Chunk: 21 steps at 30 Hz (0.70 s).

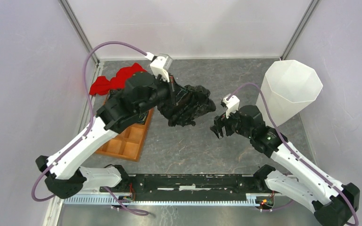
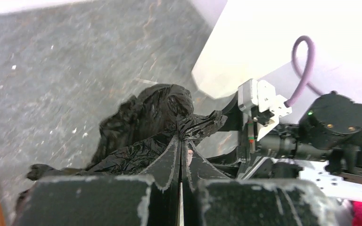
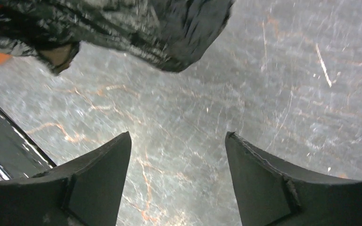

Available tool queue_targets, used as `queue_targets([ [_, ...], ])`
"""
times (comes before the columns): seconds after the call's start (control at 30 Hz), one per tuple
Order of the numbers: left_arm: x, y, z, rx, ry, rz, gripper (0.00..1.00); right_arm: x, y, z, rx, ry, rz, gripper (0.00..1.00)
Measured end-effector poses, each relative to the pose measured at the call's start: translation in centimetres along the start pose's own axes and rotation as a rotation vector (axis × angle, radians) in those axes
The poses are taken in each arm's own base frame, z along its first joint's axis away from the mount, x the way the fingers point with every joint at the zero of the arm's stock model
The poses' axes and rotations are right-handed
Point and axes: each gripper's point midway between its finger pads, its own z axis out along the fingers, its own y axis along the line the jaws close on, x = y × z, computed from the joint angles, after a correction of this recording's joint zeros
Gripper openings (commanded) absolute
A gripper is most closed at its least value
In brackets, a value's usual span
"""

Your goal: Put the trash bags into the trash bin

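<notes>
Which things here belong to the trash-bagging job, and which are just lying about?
Job in hand:
- trash bag, pinched by the left gripper
- trash bin
- right gripper, open and empty

Lying about:
- red cloth
- orange tray

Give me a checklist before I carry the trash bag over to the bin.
1. Grip: left hand shut on the trash bag: ok.
2. Lift: whole bag off the table: ok.
3. Spare arm: right hand open and empty: ok.
4. Target: trash bin upright, mouth open: ok.
5. Path: bag to bin free: not ok, the right hand sits between them.
</notes>
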Motion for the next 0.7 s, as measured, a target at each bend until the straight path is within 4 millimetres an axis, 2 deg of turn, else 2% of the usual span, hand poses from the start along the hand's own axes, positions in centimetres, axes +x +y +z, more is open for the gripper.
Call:
queue_targets([
  [0.07,-2.0,-0.9,-1.1,0.036,-0.058,-0.008,0.02,-1.7,0.2,-0.5,-0.003,-0.055,0.011,0.84],
  [0.13,-1.7,-1.0,-1.9,0.055,-0.069,-0.014,0.02,-2.3,0.5,-1.0,-0.011,-0.091,0.029,0.84],
  [0.17,-0.7,-0.6,-2.0,0.052,-0.059,-0.027,0.02,-2.4,0.6,-1.2,-0.017,-0.113,0.039,0.84],
  [0.3,7.3,2.2,-1.0,-0.007,0.109,-0.083,0.02,0.0,1.5,-0.6,-0.073,-0.135,0.095,0.84],
  [0.4,14.5,4.1,-0.3,-0.041,0.284,-0.123,0.02,3.9,2.7,0.6,-0.143,-0.082,0.160,0.85],
  [0.47,17.2,4.9,-0.7,-0.058,0.347,-0.146,0.02,5.4,3.1,1.0,-0.164,-0.051,0.185,0.85],
  [0.5,17.7,5.0,-1.0,-0.057,0.362,-0.153,0.02,5.7,3.3,1.0,-0.175,-0.045,0.192,0.84],
  [0.57,17.2,4.6,-1.4,-0.042,0.350,-0.166,0.02,4.9,3.8,1.0,-0.206,-0.076,0.194,0.84],
  [0.7,14.1,2.6,-1.9,0.035,0.273,-0.181,0.02,1.6,5.3,0.4,-0.295,-0.203,0.172,0.83],
])
